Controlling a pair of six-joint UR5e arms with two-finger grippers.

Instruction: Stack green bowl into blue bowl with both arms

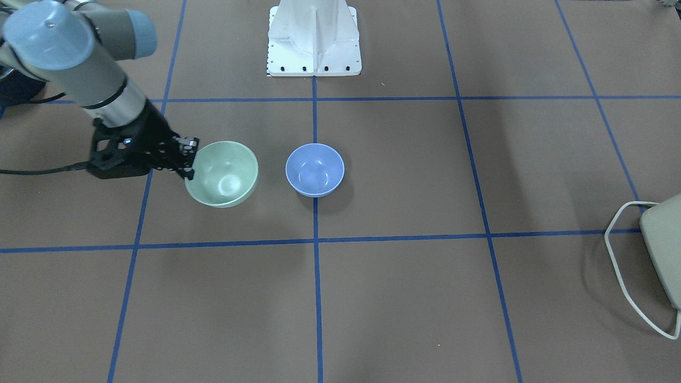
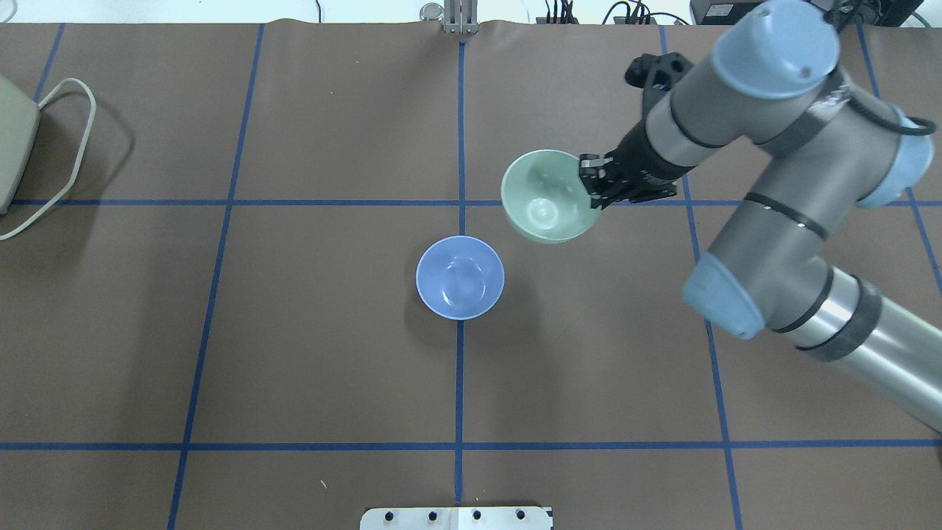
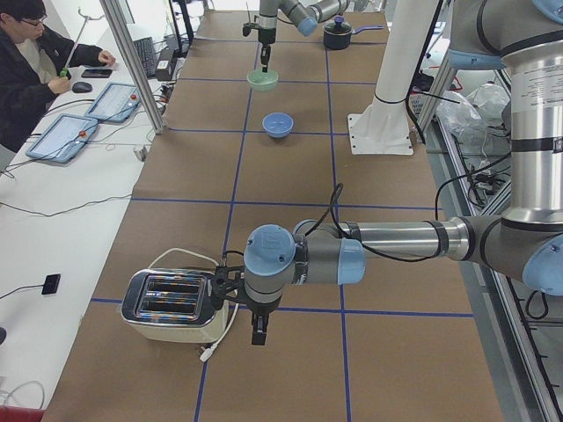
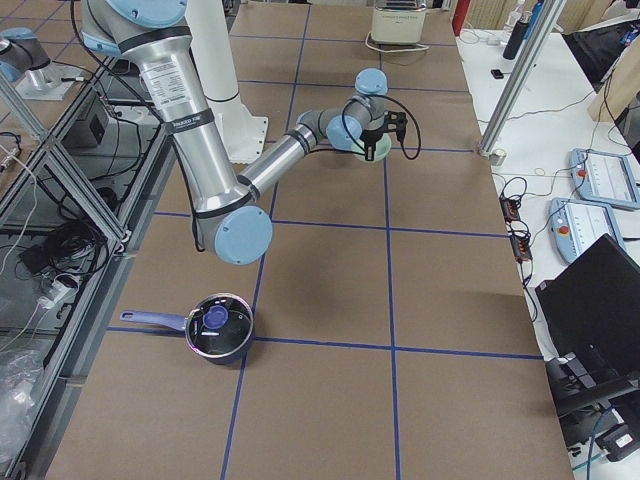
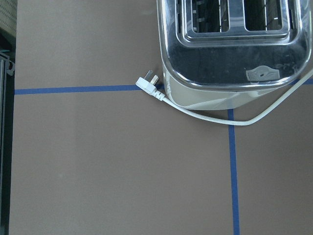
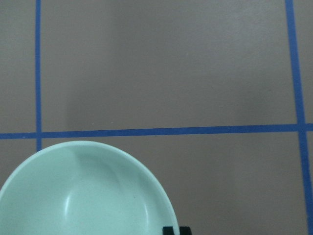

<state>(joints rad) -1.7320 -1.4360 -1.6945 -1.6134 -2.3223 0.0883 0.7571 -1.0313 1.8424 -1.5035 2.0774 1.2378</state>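
Black fingers of your right gripper (image 2: 592,190) are clamped on the rim of the green bowl (image 2: 544,199). The bowl hangs tilted and appears raised off the brown table (image 2: 331,368). It is near the blue bowl (image 2: 460,277) but not touching it. The blue bowl sits upright on the centre tape line. Your left gripper (image 3: 258,332) hovers beside the toaster (image 3: 171,303), well apart from both bowls. Its fingers cannot be judged apart or together.

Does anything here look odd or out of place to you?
Nothing looks spilled or broken. Only oddities: the green bowl is pinched by one rim edge in the right hand, and the plug of the toaster lies loose on the table.
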